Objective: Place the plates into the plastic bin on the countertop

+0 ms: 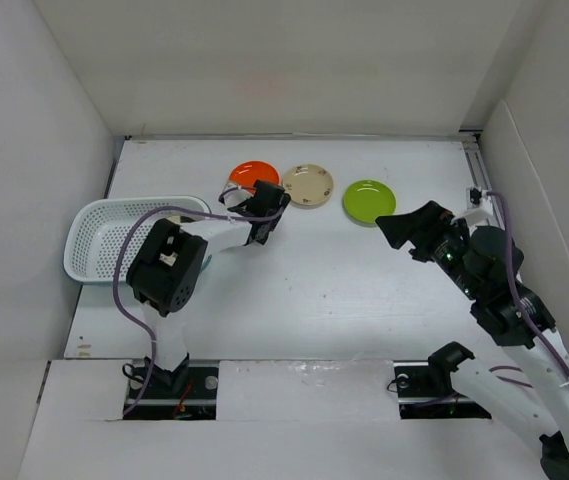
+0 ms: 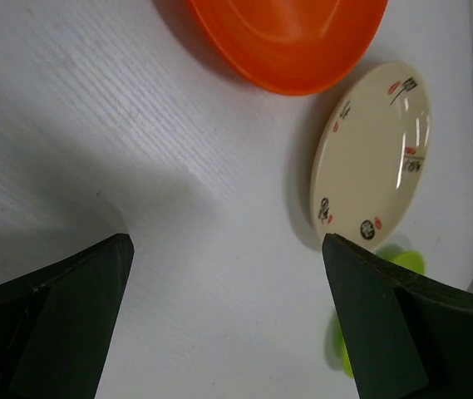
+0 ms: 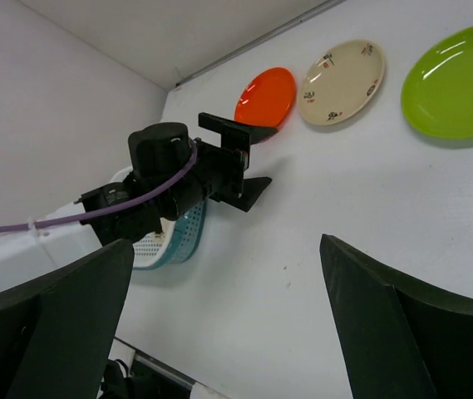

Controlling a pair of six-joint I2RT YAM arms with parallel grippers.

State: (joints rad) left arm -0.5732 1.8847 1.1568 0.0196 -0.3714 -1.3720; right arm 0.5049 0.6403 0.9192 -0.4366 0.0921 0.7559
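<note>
Both the left end effector and right end effector gape above the white-walled countertop.

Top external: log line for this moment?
left gripper open, empty, near orange plate | right gripper open, empty | beige plate, lime green plate on countertop

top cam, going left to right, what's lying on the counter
bin → orange plate → beige plate → green plate
</note>
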